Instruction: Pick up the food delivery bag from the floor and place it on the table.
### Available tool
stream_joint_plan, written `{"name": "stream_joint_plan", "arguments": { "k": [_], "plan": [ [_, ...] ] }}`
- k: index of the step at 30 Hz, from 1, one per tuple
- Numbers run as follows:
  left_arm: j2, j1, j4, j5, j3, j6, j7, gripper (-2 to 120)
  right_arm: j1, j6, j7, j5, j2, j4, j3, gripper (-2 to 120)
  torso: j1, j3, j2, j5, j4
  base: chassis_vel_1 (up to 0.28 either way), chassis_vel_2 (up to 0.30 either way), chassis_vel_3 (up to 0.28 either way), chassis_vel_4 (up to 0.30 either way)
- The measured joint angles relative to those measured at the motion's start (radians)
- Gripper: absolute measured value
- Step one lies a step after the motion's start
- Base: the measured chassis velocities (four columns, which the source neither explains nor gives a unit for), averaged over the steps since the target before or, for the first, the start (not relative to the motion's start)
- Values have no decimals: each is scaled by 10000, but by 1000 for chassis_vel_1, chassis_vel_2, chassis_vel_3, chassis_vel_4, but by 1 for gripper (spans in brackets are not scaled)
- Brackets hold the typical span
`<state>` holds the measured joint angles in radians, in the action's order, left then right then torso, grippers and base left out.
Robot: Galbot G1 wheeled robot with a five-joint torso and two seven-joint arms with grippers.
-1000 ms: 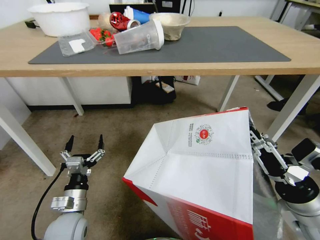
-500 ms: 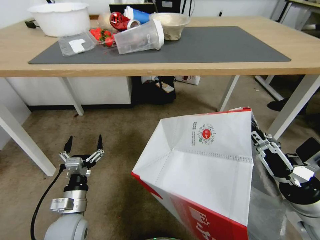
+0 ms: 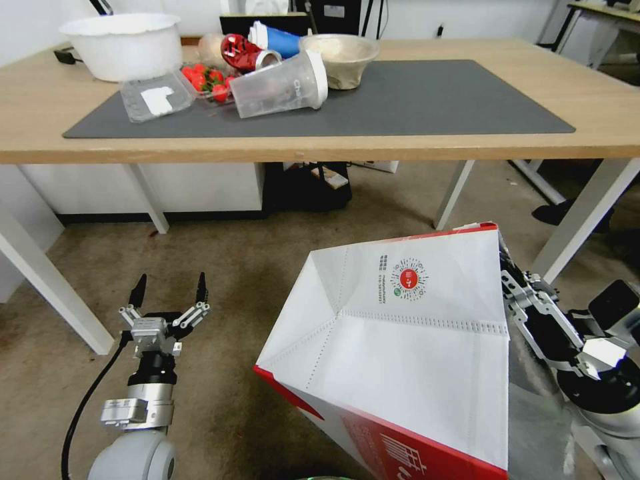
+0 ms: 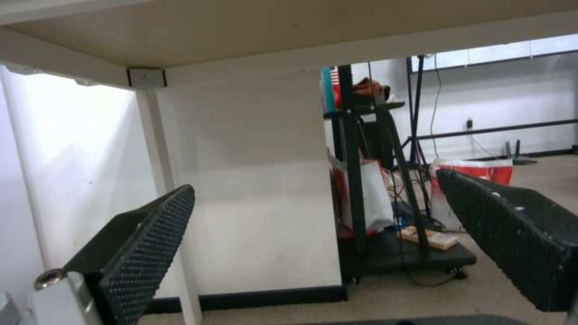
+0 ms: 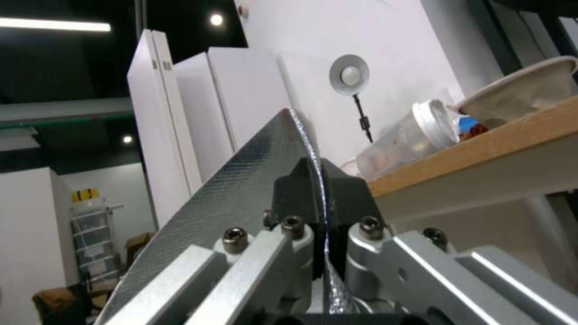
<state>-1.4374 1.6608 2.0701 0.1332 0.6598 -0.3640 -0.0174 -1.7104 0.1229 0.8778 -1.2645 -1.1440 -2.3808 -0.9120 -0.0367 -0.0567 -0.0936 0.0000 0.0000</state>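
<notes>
The food delivery bag [image 3: 407, 347] is tilted in the air at the lower right of the head view, its white side and round red logo facing me, red band along its lower edge. My right gripper [image 3: 508, 267] is shut on the bag's upper rim; in the right wrist view its fingers [image 5: 301, 189] pinch the silver foil edge [image 5: 241, 180]. Low at the left, my left gripper [image 3: 169, 287] is open and holds nothing, above the floor [image 3: 233, 267]. The table [image 3: 613, 113] with its dark grey mat [image 3: 433, 93] stretches across the top, higher than the bag.
On the mat's left part lie a tipped clear cup [image 3: 280, 85], a strawberry tray [image 3: 203, 77], a white tub [image 3: 123, 43], a beige bowl [image 3: 340, 57] and other cups. White table legs [image 3: 580, 220] stand beside the bag. The mat's right half is bare.
The head view has shifted a little, showing more of the tabletop. The bag has swung slightly in my right gripper's hold. The left arm stays put.
</notes>
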Motion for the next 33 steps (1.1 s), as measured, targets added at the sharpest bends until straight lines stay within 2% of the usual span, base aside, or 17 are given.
{"name": "stream_joint_plan", "arguments": {
  "k": [12,33],
  "plan": [
    [1,55,170,-143,38,241,-18,100,65,2,187,140,-11,117,22,0,-81,-476,-554,0,0,0,0,0,0],
    [27,323,536,-373,54,505,-218,100,-29,-8,322,434,-88,35,121,0,-270,-1124,-1393,1,1,0,0,0,0]
  ]
}}
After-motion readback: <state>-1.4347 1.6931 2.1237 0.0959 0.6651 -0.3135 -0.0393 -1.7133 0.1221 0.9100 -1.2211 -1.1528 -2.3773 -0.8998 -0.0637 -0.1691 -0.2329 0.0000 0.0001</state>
